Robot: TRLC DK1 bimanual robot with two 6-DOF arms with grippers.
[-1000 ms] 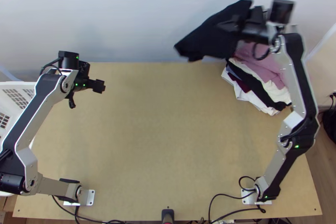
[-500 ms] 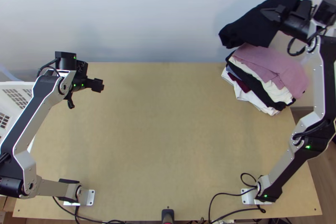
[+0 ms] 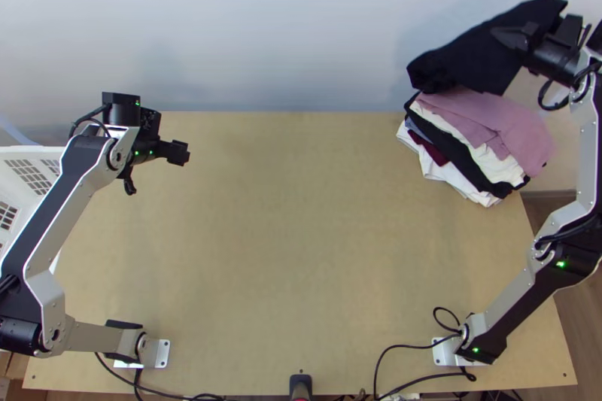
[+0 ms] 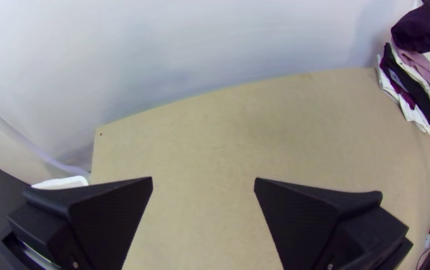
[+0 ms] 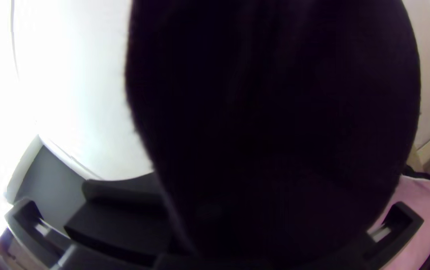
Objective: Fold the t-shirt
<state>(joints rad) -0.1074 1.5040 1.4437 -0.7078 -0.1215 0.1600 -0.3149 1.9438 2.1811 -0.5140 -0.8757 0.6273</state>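
Your right tool (image 3: 519, 37) is clamped on one end of the black t-shirt (image 3: 466, 55), which it holds up at the far right, over the back of the clothes stack (image 3: 468, 153). The cloth looks like a compact folded bundle, its free end sagging close above the pink garment (image 3: 519, 130); you can't tell whether it touches. I'd judge the folding done and the job down to laying the shirt on the pile. The main danger is placement: it sits toward the back edge of the worktop (image 3: 301, 235), so if you let go here it could slide down behind the stack, by the pale backdrop (image 3: 286, 32). Lower it too fast and that drooping end may tuck under itself, spoiling the fold. Because the pile leans and its layers are uneven, a sideways drag could also pull the pink piece off. If the cloth clings to the fingers as you back away, the shirt may unfold. Your left tool (image 4: 203, 181) is spread apart and empty, well apart from all this.
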